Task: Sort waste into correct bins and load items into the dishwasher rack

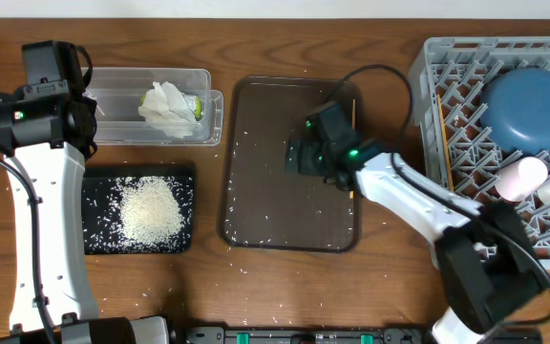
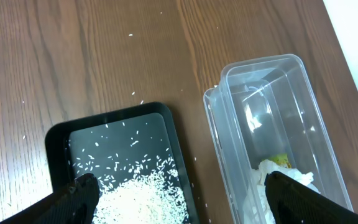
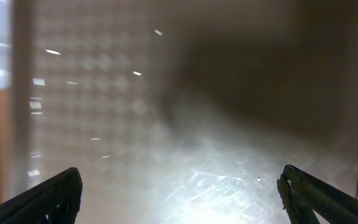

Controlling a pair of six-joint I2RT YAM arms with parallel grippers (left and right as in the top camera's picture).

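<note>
The right gripper [image 3: 179, 186] hung low over the brown tray [image 1: 256, 191], fingers spread wide and empty. The chopstick [image 1: 354, 107] lay just beside it along the tray's right edge, pointing straight away from the robot.

Robot lab, mock kitchen cleanup: wood bench [image 1: 285, 296], dishwasher rack [image 1: 456, 86] right of brown tray [image 1: 265, 191], clear tub [image 1: 122, 73] and black tray [image 1: 98, 245] left.

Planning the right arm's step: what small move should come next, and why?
Probably slide the open right gripper sideways to the chopstick lying along the brown tray's right edge. It hovers over bare tray, and that stick isn't in the rack yet.
</note>
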